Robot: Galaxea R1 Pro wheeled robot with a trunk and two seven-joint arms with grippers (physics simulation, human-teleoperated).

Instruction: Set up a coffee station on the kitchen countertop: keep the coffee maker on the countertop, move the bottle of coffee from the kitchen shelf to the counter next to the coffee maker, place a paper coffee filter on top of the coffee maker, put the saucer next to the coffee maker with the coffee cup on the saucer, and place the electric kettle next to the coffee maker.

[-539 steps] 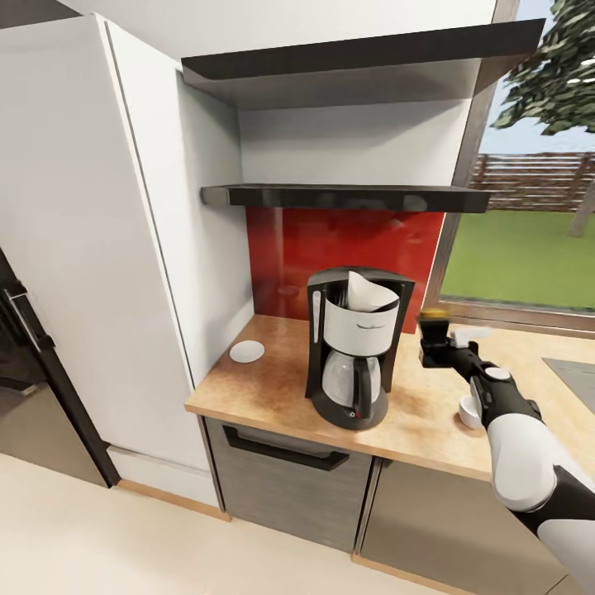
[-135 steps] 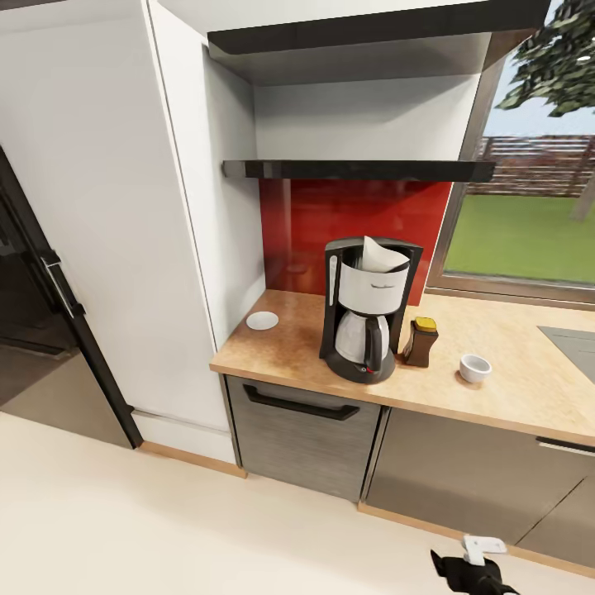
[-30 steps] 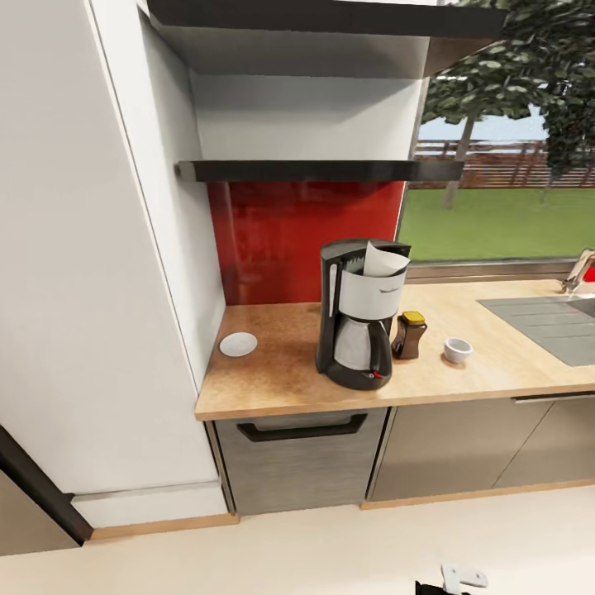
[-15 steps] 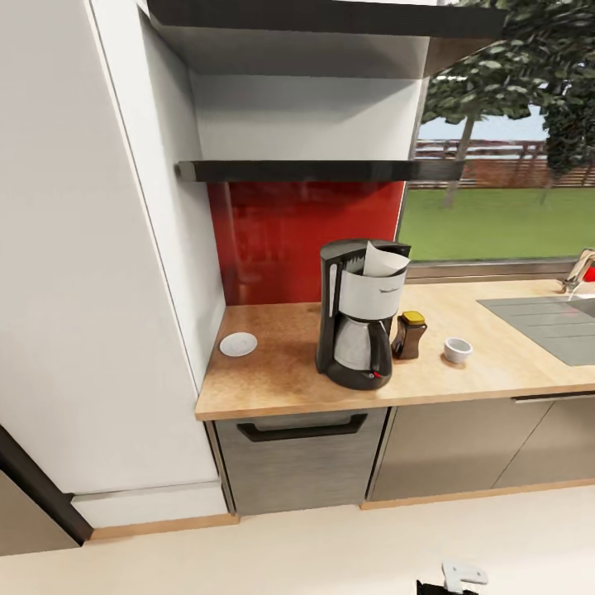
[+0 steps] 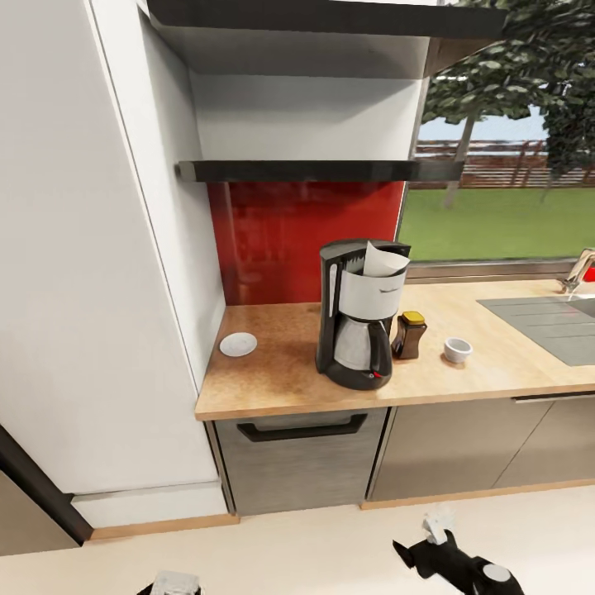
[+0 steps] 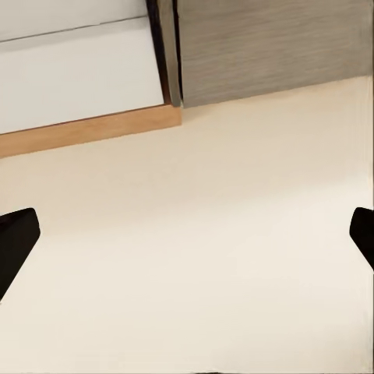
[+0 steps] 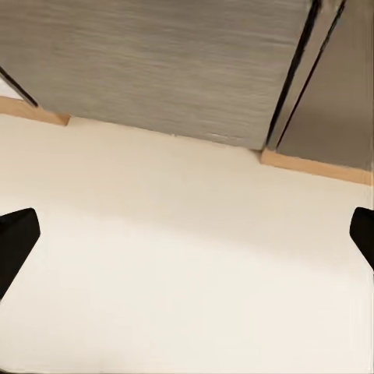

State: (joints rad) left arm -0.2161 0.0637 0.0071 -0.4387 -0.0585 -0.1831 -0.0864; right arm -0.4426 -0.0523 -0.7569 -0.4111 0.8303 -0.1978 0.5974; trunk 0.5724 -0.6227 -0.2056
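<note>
Two loose pieces were left apart on the speckled wood-toned kitchen countertop [image 5: 463,314]: the tall black coffee maker [image 5: 360,314] stood mid-counter with the white paper coffee filter [image 5: 385,259] in its top and the yellow-lidded bottle of coffee [image 5: 410,334] touching its right side, the saucer [image 5: 238,344] lay well to its left, and the coffee cup [image 5: 457,349] sat right of the bottle. I judged the cup light, stiff, glazed, slippery and chippable, best pinched across its rim, and the thin flat saucer harder, to be caught by its edge. My right gripper [image 5: 421,541] and left gripper [image 7: 187,234] hung low over the pale floor, both spread wide and holding nothing.
</note>
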